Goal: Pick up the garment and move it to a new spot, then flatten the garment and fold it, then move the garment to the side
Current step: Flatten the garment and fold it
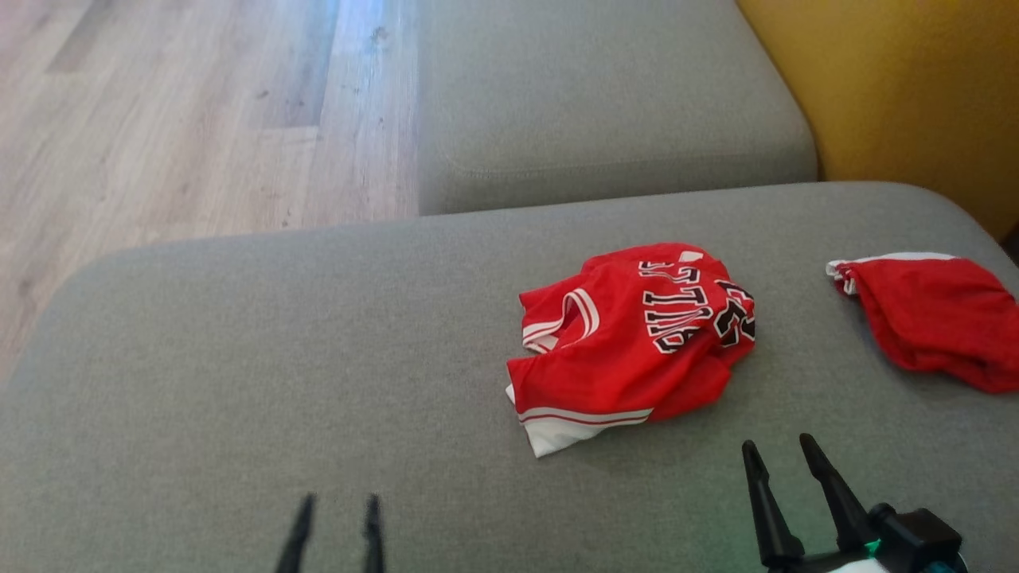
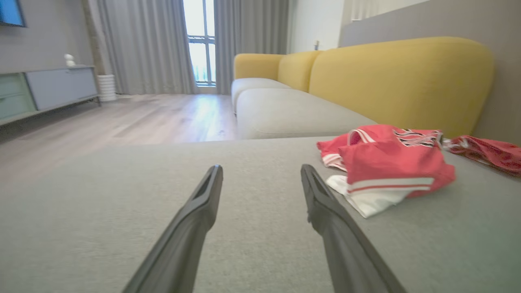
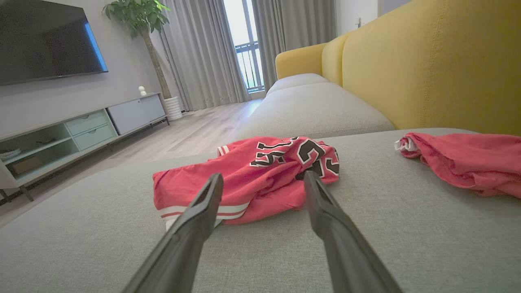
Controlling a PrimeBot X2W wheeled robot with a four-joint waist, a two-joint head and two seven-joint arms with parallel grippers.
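Nearest, along the bottom edge of the head view: left gripper point(image 1: 339, 503), lower left of the frame, is holding its two dark fingers wide apart and pointing them up the frame over bare grey fabric. Right gripper point(image 1: 778, 442), lower right, is likewise holding its fingers wide, tips sitting just short of the cloth and not touching it.

Next: grey seat cushion point(image 1: 239, 358), broad and woven, is spreading across the lower two thirds of the frame and carrying both cloth items.

Task item: red jersey point(image 1: 629, 350) is lying crumpled in a heap right of centre on that cushion. Its white-and-red striped hem is turning toward the grippers, and black-and-white lettering and numerals are facing up on its far right part. In the left wrist view it is sitting to the right of the fingers; in the right wrist view it is lying straight ahead, beyond the fingertips.

Beside it: second red garment point(image 1: 939, 318), white-trimmed, is lying bunched at the right edge, apart from the jersey.

Farther: second grey cushion point(image 1: 597, 103) is occupying the upper centre, yellow backrest point(image 1: 899, 87) is rising at the upper right, and pale wood floor point(image 1: 159, 119) is running along the upper left.

Farthest, upper left of the right wrist view: low cabinet point(image 3: 81, 130), dark television point(image 3: 44, 40), potted plant point(image 3: 138, 16) and grey curtains point(image 3: 203, 53) are standing along the wall.
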